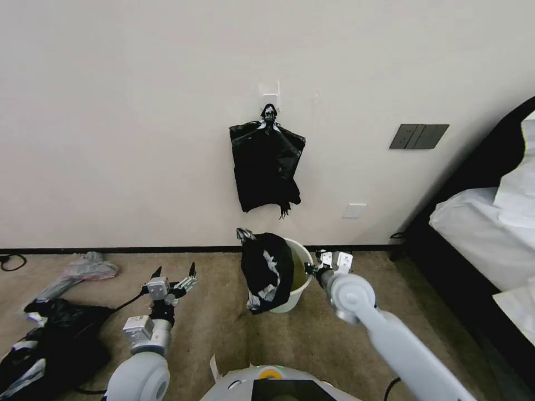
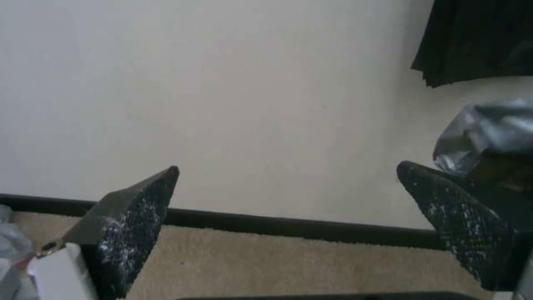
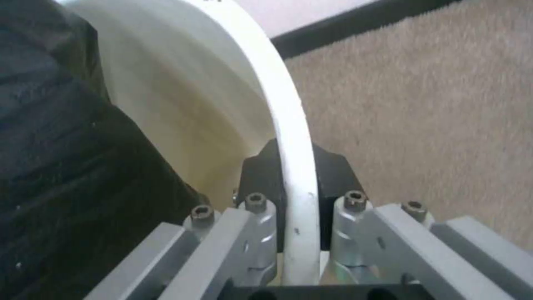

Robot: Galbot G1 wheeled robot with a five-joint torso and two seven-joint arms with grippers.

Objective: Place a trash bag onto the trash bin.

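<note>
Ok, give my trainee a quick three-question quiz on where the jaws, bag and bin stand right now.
1. True or false: the right gripper has its jaws clamped on the rim of the trash bin.
2. The left gripper is: A) holding the bag, B) open over the carpet, C) inside the bin.
3. Fill in: the trash bag is draped over the bin's ____ side, seen from the head view.

Key: 1 true; 2 B; 3 left.

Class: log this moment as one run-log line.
right gripper: clamped on trash bin rim | left gripper: open, idle | trash bag: draped over bin's left side
</note>
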